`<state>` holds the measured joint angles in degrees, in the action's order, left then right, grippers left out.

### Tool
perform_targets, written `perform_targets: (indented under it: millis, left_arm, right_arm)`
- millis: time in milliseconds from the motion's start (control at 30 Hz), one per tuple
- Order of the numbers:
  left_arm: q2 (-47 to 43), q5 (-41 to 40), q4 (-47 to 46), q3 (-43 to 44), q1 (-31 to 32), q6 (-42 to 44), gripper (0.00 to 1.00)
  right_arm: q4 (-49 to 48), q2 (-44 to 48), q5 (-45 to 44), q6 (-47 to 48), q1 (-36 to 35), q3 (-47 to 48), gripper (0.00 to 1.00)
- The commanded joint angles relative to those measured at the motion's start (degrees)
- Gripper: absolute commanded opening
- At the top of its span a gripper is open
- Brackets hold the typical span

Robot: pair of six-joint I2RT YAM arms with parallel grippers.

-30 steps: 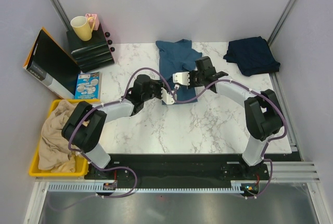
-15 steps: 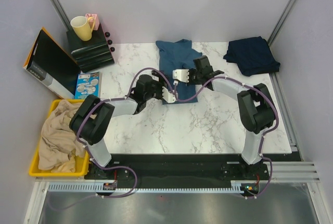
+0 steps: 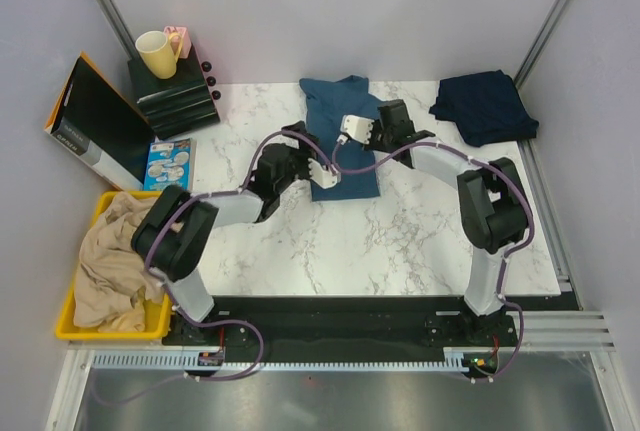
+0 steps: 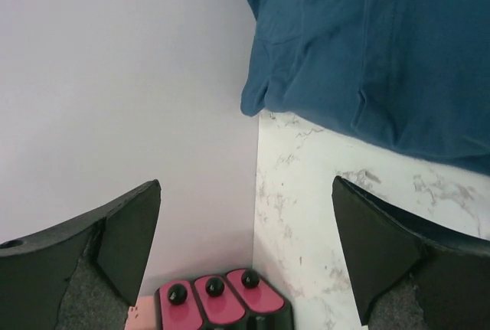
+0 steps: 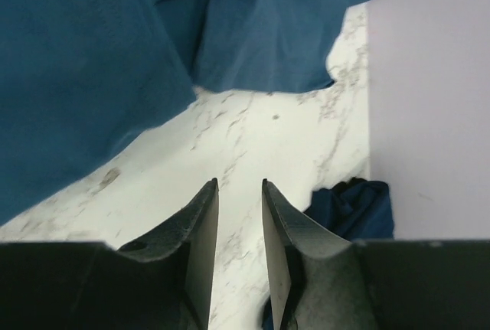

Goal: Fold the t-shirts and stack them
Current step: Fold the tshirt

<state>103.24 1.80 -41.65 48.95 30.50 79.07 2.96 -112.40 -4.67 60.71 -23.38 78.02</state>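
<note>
The blue shirt (image 3: 345,181) lies on the marble table (image 3: 420,241) at about 12 o'clock from the table's middle. It forms a long, narrow shape running from 12 to 6, smooth at its near end and rumpled at its far end. The navy shirt (image 3: 485,106) sits in a loose heap at about 2 o'clock, in the far right corner, well apart from the blue one. Both arms reach in over the blue shirt. The left gripper (image 3: 312,151) is at the shirt's 9 o'clock edge and the right gripper (image 3: 350,131) is over its 3 o'clock side. In the left wrist view the left gripper (image 4: 245,192) has its fingers spread wide apart with nothing between them. Past them are the wall (image 4: 115,77), bare table (image 4: 321,223) and a corner of the blue shirt (image 4: 383,54) at 1 o'clock. In the right wrist view the right gripper (image 5: 239,184) has its fingers a narrow gap apart, gripping nothing, and marble shows through the gap. The blue shirt (image 5: 92,54) fills that view from 9 to 12 o'clock, and the navy shirt (image 5: 352,207) shows at 4 o'clock. Off the table at 8 o'clock a yellow bin (image 3: 68,321) holds beige cloth (image 3: 110,261). At 10 o'clock a cream mug (image 3: 155,53) stands on a black stand (image 3: 170,101).
</note>
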Motion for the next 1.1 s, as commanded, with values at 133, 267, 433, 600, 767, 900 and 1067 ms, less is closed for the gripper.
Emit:
perform_targets:
  millis: [133, 267, 433, 600, 767, 900, 1067]
  left_arm:
    - [-23.1, 12.7, 8.5, -15.9, 2.5, 1.6, 1.0]
    - [-25.7, 14.9, 7.1, -23.6, 5.7, 2.1, 1.0]
    - [-20.2, 13.3, -0.3, -27.2, 9.2, 1.8, 1.0]
    - [-8.4, 9.4, -11.8, -23.8, 9.7, 2.0, 1.0]
    - [0.5, 6.3, -23.2, -19.9, 9.7, 2.4, 1.0]
    - [3.5, 6.5, -27.0, -20.2, 9.6, 2.9, 0.99]
    - [1.4, 8.2, -24.5, -22.3, 9.6, 2.1, 0.97]
  right_arm:
    - [19.8, 11.3, 11.7, 0.1, 2.5, -7.0, 0.35]
    - [19.6, 17.5, 15.2, 2.5, 3.2, -15.5, 0.35]
    - [14.7, 21.1, 15.2, 7.7, 3.2, -26.0, 0.34]
    - [12.4, 22.8, 16.5, 11.5, 1.3, -29.6, 0.34]
    - [8.4, 22.7, 17.1, 11.5, -0.4, -31.0, 0.34]
    - [5.3, 22.7, 18.0, 12.2, -1.6, -33.1, 0.34]
    - [-0.2, 24.2, 19.3, 14.8, -2.6, -37.7, 0.34]
